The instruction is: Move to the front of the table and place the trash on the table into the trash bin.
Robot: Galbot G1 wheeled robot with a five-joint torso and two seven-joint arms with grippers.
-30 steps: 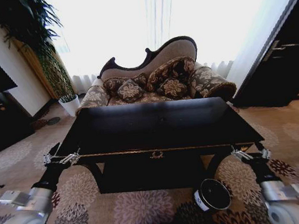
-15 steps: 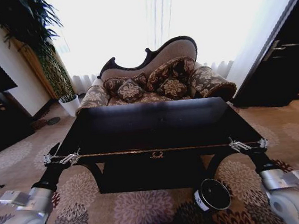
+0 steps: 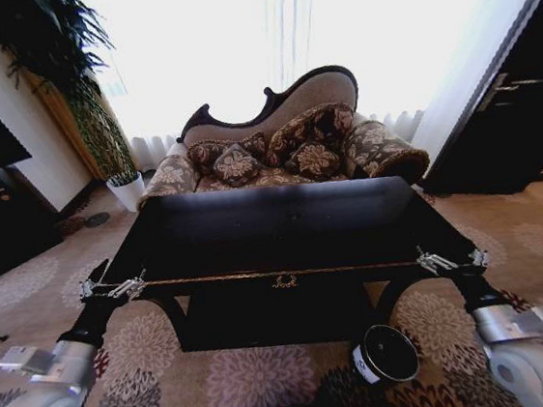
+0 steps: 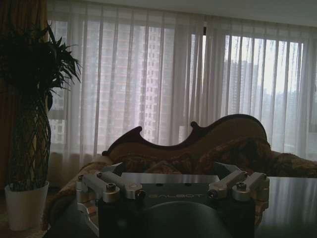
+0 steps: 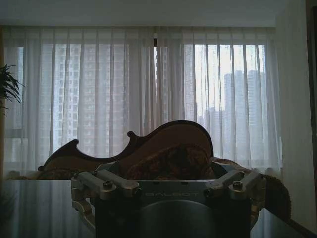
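From the head camera, I face the long front of the table (image 3: 284,231), its glossy black top filling mid-frame with a small gold emblem (image 3: 285,281) on the apron. I can make out no trash on the dark, mirror-like surface; if scraps lie there, the glare and shadow hide them. The trash bin (image 3: 384,354), a small black cylinder with a white label, stands on the patterned carpet (image 3: 232,383) at lower right, just in front of the table and within reach, I judge, of the right arm. The left gripper (image 3: 112,289) sits level with the table's left front corner, the right gripper (image 3: 450,262) at the right front corner, both poised at the edge.

In the left wrist view, the left gripper's metal fingers (image 4: 106,186) stand spread, empty, aimed across the tabletop toward the curved-back sofa (image 4: 198,144).

In the right wrist view, the right gripper's fingers (image 5: 237,183) are likewise spread wide, holding nothing.
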